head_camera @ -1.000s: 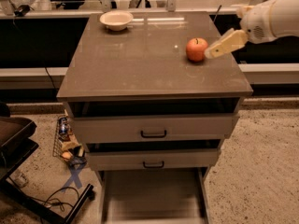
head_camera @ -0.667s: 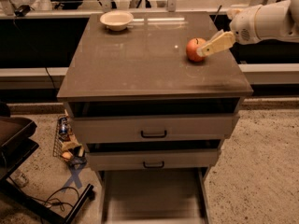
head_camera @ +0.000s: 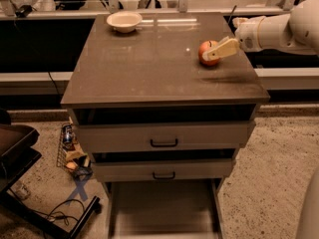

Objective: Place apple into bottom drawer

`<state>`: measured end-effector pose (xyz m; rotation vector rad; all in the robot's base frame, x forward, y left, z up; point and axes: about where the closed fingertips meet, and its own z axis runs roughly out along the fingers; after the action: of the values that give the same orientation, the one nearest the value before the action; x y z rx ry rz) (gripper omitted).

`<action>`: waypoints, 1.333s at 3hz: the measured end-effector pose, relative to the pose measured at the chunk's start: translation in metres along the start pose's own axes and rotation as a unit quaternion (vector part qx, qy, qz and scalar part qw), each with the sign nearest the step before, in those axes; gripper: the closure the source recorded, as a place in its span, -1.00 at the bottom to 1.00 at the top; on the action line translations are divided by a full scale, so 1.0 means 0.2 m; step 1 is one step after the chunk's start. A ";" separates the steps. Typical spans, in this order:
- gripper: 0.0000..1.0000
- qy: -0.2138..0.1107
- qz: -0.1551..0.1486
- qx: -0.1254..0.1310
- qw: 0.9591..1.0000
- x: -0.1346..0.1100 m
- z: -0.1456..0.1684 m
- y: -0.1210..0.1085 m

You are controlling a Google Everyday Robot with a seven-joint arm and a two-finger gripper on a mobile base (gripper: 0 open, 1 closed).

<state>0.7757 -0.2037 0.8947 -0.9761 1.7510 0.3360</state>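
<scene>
apple [head_camera: 204,49] sat on the cabinet top [head_camera: 149,63], right side toward the back, well apart from the white bowl [head_camera: 124,21] at the back-left corner. gripper [head_camera: 215,51] was right at the apple, arm reaching in from the right, w/ a pale part of it lying across the fruit's front. whether it was open or already clamped on the apple couldn't be told. bottom drawer [head_camera: 164,208] stood pulled out near floor level, below two drawers w/ black handles [head_camera: 164,143], both of which looked roughly shut.

step in hand was prob. securing the apple, so the task looked early: nothing was in the drawer yet. to do it well, the grip should prob. sit around the widest part of the fruit, since a round apple can squirt out or roll toward the right edge if pinched off-centre. gentle squeeze, then lift straight up before any sideways move. after that the path needs to go out past the cabinet's front edge & down, clear of the upper drawer fronts, w/ release low over the drawer floor so it doesn't bounce.
</scene>
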 end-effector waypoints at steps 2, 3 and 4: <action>-0.65 -0.012 0.054 -0.064 0.996 0.07 0.11 0.15; -0.17 -0.012 0.053 -0.065 0.996 0.07 0.13 0.16; 0.30 -0.012 0.053 -0.068 0.996 0.07 0.15 0.17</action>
<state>0.7680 -0.1697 0.8630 -0.9742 1.7797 0.5390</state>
